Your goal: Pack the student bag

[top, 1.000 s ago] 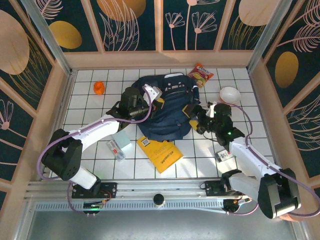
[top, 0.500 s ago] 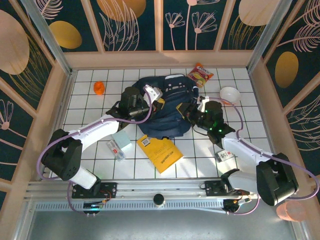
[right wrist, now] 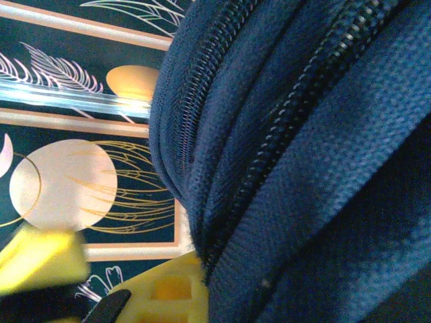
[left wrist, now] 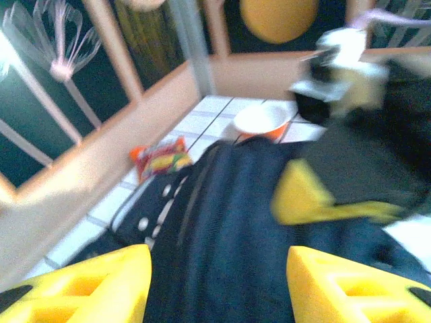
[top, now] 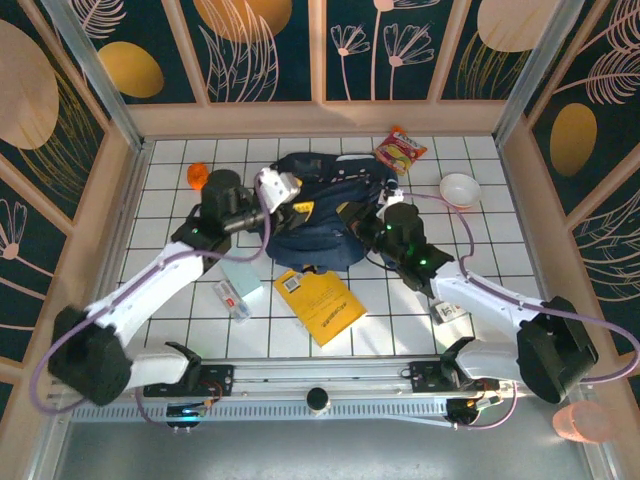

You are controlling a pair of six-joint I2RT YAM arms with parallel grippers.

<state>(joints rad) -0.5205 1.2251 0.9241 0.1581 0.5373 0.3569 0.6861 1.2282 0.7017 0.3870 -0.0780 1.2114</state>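
The student bag (top: pixel 325 200), navy blue with white trim, lies crumpled at the back middle of the tiled table. My left gripper (top: pixel 298 208) hovers at the bag's left edge. In the left wrist view it (left wrist: pixel 219 286) stands open, its yellow fingertips (left wrist: pixel 101 282) wide apart with bag cloth (left wrist: pixel 222 222) beyond them. My right gripper (top: pixel 352 217) is at the bag's right side, shut on a fold of the bag's fabric (right wrist: pixel 303 168) beside a zip. One yellow finger (right wrist: pixel 165 293) shows; the other is hidden behind the cloth.
A yellow book (top: pixel 318 305) lies in front of the bag. A pale blue item (top: pixel 243 273) and a small white box (top: pixel 232 298) sit to its left. An orange fruit (top: pixel 197 175), a snack packet (top: pixel 400 150) and a white bowl (top: pixel 460 188) lie near the back.
My left gripper let go of the bag, opened and drew back leftward. My right gripper moved left onto the bag and shut on its fabric. The bag bunched up.
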